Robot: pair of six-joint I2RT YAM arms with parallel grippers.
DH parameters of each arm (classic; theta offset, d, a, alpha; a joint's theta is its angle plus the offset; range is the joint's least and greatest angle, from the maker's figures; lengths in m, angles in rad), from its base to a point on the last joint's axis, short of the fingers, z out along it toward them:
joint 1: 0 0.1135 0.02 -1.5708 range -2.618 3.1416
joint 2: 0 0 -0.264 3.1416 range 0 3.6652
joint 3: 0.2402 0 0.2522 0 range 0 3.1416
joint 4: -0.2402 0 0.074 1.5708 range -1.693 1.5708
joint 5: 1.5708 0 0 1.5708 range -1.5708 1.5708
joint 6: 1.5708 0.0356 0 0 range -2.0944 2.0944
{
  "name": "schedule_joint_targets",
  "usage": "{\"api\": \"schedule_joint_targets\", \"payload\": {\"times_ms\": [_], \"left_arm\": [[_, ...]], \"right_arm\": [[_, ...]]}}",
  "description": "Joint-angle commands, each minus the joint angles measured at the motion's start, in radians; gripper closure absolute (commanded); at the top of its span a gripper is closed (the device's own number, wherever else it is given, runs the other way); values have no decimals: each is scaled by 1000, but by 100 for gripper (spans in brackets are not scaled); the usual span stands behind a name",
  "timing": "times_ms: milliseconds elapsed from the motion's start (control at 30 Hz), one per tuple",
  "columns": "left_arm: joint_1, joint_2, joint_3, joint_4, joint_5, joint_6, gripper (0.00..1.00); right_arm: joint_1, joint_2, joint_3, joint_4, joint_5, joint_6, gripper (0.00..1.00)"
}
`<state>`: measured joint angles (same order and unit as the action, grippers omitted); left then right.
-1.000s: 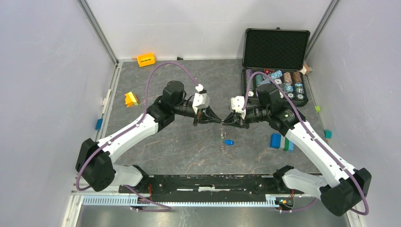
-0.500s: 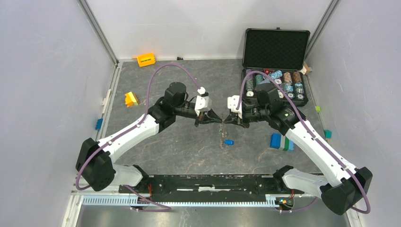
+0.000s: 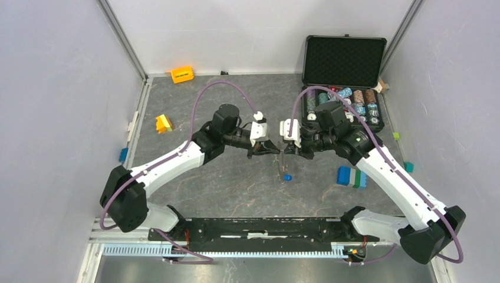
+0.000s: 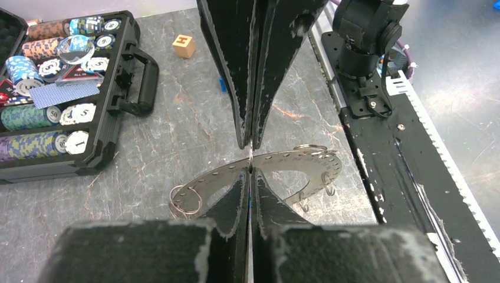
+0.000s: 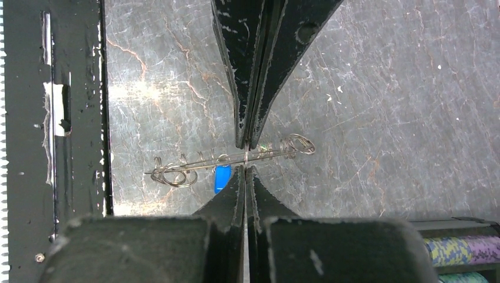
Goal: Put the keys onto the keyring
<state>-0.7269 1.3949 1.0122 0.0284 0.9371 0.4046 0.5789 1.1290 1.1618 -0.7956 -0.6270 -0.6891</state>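
While blue and green blocks (image 3: 352, 177) lie near right, the left gripper (image 4: 252, 158) and right gripper (image 5: 245, 158) meet tip to tip mid-table, both clamped on the keyring (image 4: 292, 165), their fingers (image 4: 233, 200) masking its middle. Ring held aloft: thin, silvery, perforated rim, small split rings (image 4: 186, 200) dangling, blue key (image 5: 221, 177) beside it, attachment indeterminate. Chip case (image 3: 345, 59) open far right.

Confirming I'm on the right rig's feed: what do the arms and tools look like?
Left arm and right arm: white links, black joints, looping purple cables. Left tool and right tool: black, tapered, edges scuffed pale.
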Motion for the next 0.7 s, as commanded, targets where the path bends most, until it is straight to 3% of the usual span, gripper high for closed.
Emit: {"api": "schedule_joint_targets", "payload": {"times_ms": [0,300,467,667], "left_arm": [[-2,29,-31,37,-24,-17,98],[-6,34,-57,117,-5,-76,98],[-6,5,-53,73,-6,-40,98],[5,-73,2,-176,-6,146,75]], "right_arm": [[6,-28,79,41,-27,-16,100],[5,-28,67,57,-92,-15,100],[6,-34,37,70,-61,-18,100],[5,-62,5,93,-42,-15,100]]}}
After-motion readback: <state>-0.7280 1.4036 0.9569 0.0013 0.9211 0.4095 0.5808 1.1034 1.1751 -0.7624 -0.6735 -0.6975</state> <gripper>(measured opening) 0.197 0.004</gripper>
